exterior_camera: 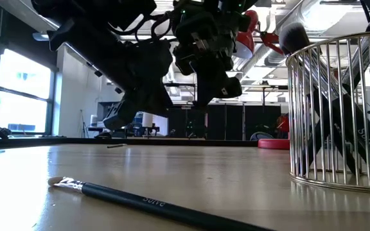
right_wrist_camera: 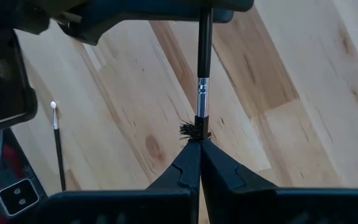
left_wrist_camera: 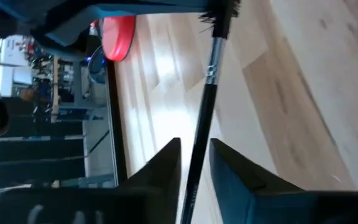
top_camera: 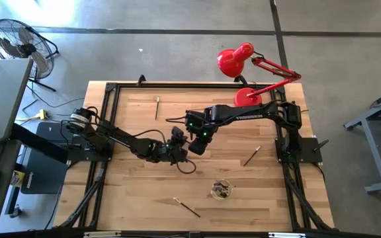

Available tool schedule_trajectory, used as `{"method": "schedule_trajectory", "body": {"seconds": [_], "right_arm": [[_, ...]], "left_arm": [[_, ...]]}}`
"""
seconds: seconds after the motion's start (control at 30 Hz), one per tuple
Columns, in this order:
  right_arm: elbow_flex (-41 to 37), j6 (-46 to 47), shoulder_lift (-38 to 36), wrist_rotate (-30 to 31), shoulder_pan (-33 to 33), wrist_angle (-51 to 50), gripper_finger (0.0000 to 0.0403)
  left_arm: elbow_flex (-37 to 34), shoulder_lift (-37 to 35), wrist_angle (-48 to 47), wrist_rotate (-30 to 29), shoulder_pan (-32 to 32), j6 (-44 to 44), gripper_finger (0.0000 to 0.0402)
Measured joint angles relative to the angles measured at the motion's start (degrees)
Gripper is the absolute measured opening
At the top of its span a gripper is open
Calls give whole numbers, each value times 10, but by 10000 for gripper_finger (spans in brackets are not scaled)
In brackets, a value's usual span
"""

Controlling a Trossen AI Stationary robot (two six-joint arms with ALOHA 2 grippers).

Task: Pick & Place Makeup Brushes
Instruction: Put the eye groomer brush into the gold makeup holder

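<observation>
Table [top_camera: 137, 192] was pale wood planks inside a dark frame, with a red desk lamp [top_camera: 243, 63] at the far right corner. Both arms met above the table's middle, raised clear of the surface. Left end effector [top_camera: 177, 147] reached in from the left; its wrist view showed the two dark fingers [left_wrist_camera: 163, 168] standing either side of a thin dark brush handle [left_wrist_camera: 201, 149], closing on its lower part as far as could be told. Right end effector [top_camera: 199, 144] came from the right, just beside the left one; its fingers [right_wrist_camera: 185, 168] were pressed together on the dark bristle tuft [right_wrist_camera: 194, 130] of that same brush, silvery ferrule just past the tips. So one makeup brush [right_wrist_camera: 202, 81] was held in the air between the two. Wire cup [top_camera: 222, 190] stood near the front, right of centre, with several brushes upright in it [exterior_camera: 339, 115]. Loose brushes lay on the table: one at front centre [top_camera: 187, 207], dark handle with pale tip, one right of centre [top_camera: 252, 156], one toward the far edge [top_camera: 157, 108].
</observation>
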Motion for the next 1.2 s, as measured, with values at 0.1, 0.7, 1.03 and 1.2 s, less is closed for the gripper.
{"method": "schedule_trajectory", "body": {"seconds": [0.1,0.7,1.03,1.2], "right_arm": [[0,1,0,2,0,5,0],[0,-3,0,59,0,-9,69],[0,-30,0,116,9,-105,123],[0,-45,0,164,41,-121,118]], "left_arm": [[0,0,-4,-12,0,-5,35],[0,0,-112,30,14,-174,10],[-8,-9,-211,30,33,-312,10],[-78,-58,-212,29,33,-396,10]]}}
